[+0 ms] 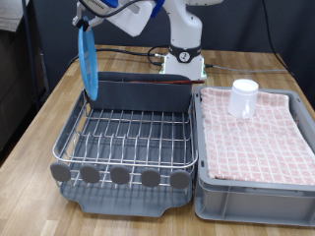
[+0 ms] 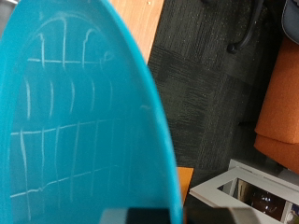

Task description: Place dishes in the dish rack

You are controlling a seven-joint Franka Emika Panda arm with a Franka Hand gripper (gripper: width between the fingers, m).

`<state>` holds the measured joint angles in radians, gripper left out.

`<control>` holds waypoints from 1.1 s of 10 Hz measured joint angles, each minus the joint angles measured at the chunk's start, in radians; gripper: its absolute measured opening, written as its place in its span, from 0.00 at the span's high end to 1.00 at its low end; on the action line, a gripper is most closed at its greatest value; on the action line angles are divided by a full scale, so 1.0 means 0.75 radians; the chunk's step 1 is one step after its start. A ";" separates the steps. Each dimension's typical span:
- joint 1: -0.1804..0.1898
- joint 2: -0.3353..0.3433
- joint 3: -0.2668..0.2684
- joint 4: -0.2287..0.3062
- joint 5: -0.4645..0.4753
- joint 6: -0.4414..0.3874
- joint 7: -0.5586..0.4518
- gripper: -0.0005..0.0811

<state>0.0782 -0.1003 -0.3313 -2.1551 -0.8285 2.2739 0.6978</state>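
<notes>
In the exterior view, the tool (image 1: 86,24) grips the bright-blue plate (image 1: 89,61) on edge above the dish rack's (image 1: 126,138) back-left corner; a white mug (image 1: 243,96) stands on the checkered-cloth bin (image 1: 254,138). In the wrist view, the plate (image 2: 75,121) fills most of the picture, its glaze mirroring the rack's wires, and no writing is readable.

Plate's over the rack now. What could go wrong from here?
1. The blue plate hangs on edge from the pincer, gripped only near its rim; it could swing or slip.
2. It hangs at the dish rack's far left corner in the exterior view, close to the grey caddy; it may hit that or miss the wires.
3. The white mug stands on soft cloth in the bin; it may tip when grasped.
</notes>
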 joint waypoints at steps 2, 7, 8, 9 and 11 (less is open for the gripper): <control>0.001 0.015 0.007 -0.003 -0.005 0.023 0.034 0.96; 0.003 0.132 0.030 -0.008 -0.151 0.061 0.210 0.96; 0.003 0.149 0.029 -0.013 -0.188 0.071 0.237 0.96; 0.003 0.163 0.026 -0.020 -0.225 0.083 0.264 0.97; 0.003 0.182 0.016 -0.044 -0.285 0.107 0.331 0.97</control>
<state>0.0802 0.0360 -0.3193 -2.1882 -1.0425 2.3539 0.9464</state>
